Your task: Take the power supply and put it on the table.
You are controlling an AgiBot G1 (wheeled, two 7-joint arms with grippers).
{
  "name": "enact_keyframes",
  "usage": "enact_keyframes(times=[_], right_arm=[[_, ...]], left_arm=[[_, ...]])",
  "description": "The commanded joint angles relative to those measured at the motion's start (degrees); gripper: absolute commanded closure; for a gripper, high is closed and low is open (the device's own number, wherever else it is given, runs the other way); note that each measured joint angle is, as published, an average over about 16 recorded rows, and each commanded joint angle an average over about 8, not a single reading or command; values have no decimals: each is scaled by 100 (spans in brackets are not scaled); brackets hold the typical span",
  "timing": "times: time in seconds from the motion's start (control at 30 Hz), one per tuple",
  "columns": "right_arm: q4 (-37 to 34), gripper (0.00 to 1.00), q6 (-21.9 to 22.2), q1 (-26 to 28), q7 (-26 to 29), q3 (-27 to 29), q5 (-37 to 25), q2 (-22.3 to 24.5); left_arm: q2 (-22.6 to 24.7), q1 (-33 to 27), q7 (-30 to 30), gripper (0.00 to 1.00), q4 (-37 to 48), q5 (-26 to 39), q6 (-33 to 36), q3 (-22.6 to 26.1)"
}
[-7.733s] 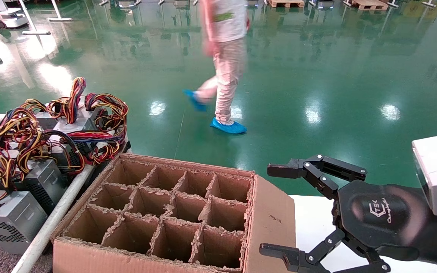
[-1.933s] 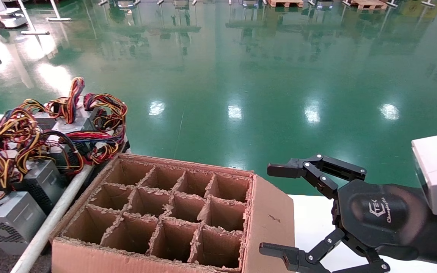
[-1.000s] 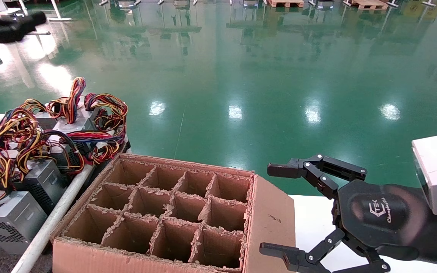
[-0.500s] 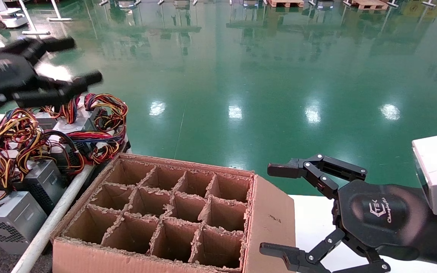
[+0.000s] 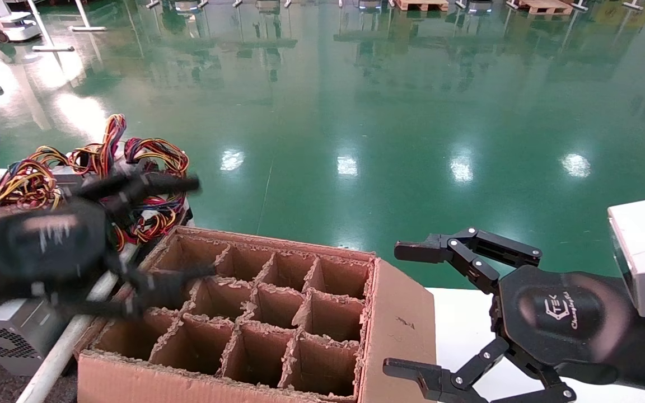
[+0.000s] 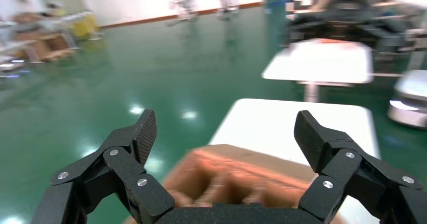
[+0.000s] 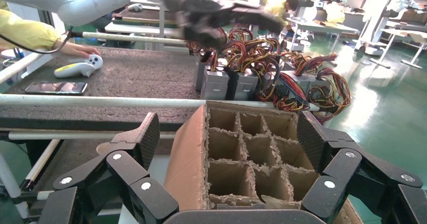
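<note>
Several grey power supplies (image 5: 14, 336) with tangled coloured wires (image 5: 149, 154) are piled at the left, beside the cardboard box. My left gripper (image 5: 199, 226) is open and empty. It hovers blurred over the box's far left corner, in front of the pile. The left wrist view shows its fingers (image 6: 227, 133) spread wide, with the box and the white table (image 6: 302, 128) beyond. My right gripper (image 5: 392, 309) stands open and empty over the table (image 5: 462, 330), just right of the box. The right wrist view shows the power supplies (image 7: 226, 83) behind the box.
A brown cardboard box with divider cells (image 5: 255, 313) fills the middle, its cells bare. A metal rail (image 5: 70, 341) runs between box and pile. Glossy green floor (image 5: 356, 112) lies beyond. A controller (image 7: 80, 68) and a phone (image 7: 55, 87) lie on the grey mat.
My left gripper came in from the upper left and swept down in front of the power supplies to the box's left corner. The walking person has left the view. The right arm is unmoved.
</note>
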Motion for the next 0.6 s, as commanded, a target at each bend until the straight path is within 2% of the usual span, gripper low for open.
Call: enact_keyframes(times=[0.03,0.27,0.6], right_arm=[[0,0,0,0,0,0,0,0],[-1,0,1,-1,0,0,1,0],[-2,0,2,-2,0,0,1,1]], left_arm=[[-34,222,-87,0,-274,-120,118,-24],[-102,697,-252,0,-848,-368,364,-72],[-104,674,-241,0,-811,-372,352,-79]])
